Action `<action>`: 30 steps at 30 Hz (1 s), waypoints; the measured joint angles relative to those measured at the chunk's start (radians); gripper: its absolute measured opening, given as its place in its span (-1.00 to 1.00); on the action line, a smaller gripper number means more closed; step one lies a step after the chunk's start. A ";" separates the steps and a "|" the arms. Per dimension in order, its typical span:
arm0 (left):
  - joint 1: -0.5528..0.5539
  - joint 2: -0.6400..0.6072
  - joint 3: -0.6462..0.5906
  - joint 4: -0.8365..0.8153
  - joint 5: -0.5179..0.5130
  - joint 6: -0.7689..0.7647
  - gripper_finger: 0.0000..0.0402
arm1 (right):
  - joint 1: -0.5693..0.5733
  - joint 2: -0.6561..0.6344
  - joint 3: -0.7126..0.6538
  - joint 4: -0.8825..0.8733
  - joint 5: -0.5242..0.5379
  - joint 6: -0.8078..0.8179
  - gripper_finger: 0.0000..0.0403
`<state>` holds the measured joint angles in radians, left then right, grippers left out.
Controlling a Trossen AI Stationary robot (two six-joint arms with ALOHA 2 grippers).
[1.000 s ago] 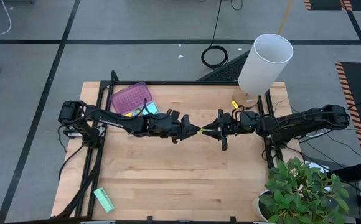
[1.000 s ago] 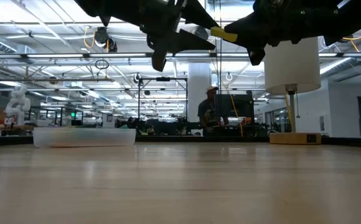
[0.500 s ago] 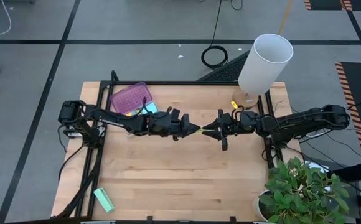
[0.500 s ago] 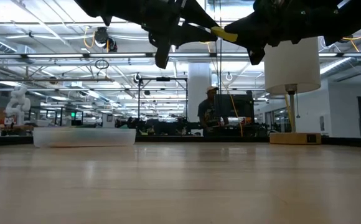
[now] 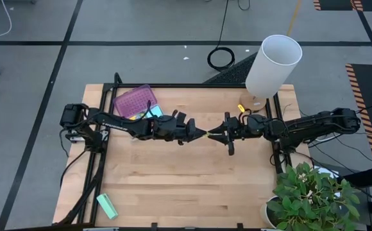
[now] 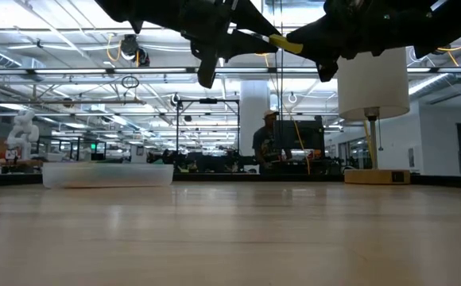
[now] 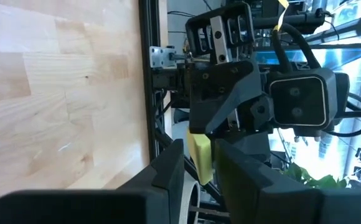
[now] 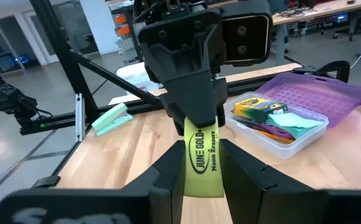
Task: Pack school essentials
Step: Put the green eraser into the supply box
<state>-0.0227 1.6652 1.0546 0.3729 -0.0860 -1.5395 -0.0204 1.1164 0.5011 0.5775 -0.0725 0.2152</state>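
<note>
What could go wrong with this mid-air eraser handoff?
Both the left claw and the right claw pinch the yellow eraser high above the table. If either releases early or pulls sideways, it may drop and bounce away. The open pencil box sits behind the left arm, so the carry back could clip its lid.

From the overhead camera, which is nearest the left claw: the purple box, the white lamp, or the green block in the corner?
1. Purple box: behind the left gripper, toward the table's back-left.
2. White lamp: back-right.
3. Green block: front-left corner, farthest.
</note>
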 joint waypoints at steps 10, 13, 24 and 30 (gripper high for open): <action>0.000 0.000 0.000 -0.001 0.000 0.019 -0.54 | 0.000 0.000 0.000 0.000 0.024 -0.021 -0.59; 0.001 0.000 0.000 -0.001 -0.001 0.019 -0.54 | 0.000 0.000 0.000 0.000 0.024 -0.030 -0.59; 0.002 0.000 0.000 -0.008 -0.010 0.051 -0.76 | 0.000 0.000 0.000 -0.002 0.024 -0.054 -0.59; 0.002 -0.002 0.000 -0.008 -0.010 0.079 -0.90 | 0.000 0.000 -0.001 -0.003 0.024 -0.075 -0.58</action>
<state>-0.0212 1.6630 1.0546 0.3645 -0.0963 -1.4605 -0.0200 1.1168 0.4999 0.5749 -0.0485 0.1399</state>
